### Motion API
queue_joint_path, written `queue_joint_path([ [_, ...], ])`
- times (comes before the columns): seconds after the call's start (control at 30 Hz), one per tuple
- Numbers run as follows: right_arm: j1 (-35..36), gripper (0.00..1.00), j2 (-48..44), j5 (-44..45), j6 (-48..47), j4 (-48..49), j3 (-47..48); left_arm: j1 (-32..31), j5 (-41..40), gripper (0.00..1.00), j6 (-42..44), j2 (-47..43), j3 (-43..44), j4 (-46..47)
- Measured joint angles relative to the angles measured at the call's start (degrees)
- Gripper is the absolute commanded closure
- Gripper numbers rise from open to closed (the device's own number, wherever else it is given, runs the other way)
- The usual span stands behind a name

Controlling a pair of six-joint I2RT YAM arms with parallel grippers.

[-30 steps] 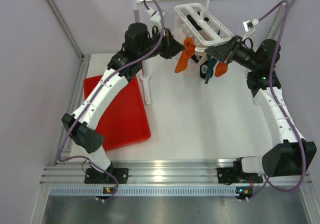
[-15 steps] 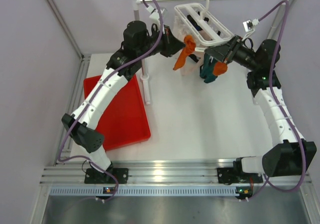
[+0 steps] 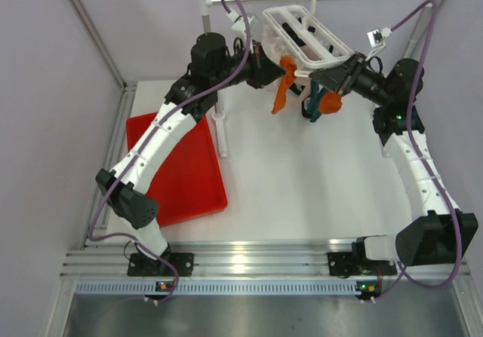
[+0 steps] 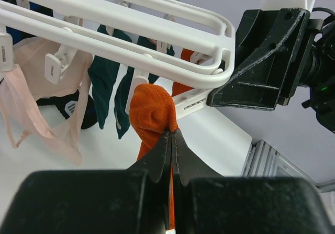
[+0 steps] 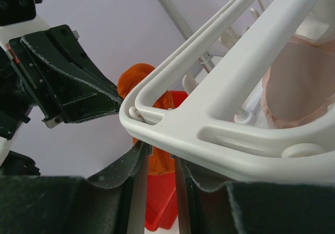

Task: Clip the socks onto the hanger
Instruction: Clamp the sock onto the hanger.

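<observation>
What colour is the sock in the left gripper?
Bright orange; the sock shows best from the left wrist.

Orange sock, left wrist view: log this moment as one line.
left jaws shut on orange sock; sock just under hanger clip; right jaws at hanger corner, grip unclear

Bright, even, diffuse light; soft shadows; wrist-view foregrounds blurred.

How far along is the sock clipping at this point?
Done: two teal socks hang from hanger clips. An orange sock hangs by the right tool; whether it is clipped I can't tell. In hand: the left tool is shut on the last orange sock, holding it just under a clip at the hanger's corner. To do: seat it in that clip and release.
</observation>
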Motion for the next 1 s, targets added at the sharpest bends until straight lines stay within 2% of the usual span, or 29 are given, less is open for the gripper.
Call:
queue_joint_path([
  [0.43, 0.0, 1.0, 0.17, 0.07, -0.37, -0.39, 0.04, 0.0, 4.44, 1.0, 0.2, -1.44, -8.44, 6.64],
  [1.0, 0.0, 1.0, 0.17, 0.13, -1.92, -1.46, 0.07, 0.55, 5.01, 1.0, 1.51, -4.39, -8.81, 9.09],
])
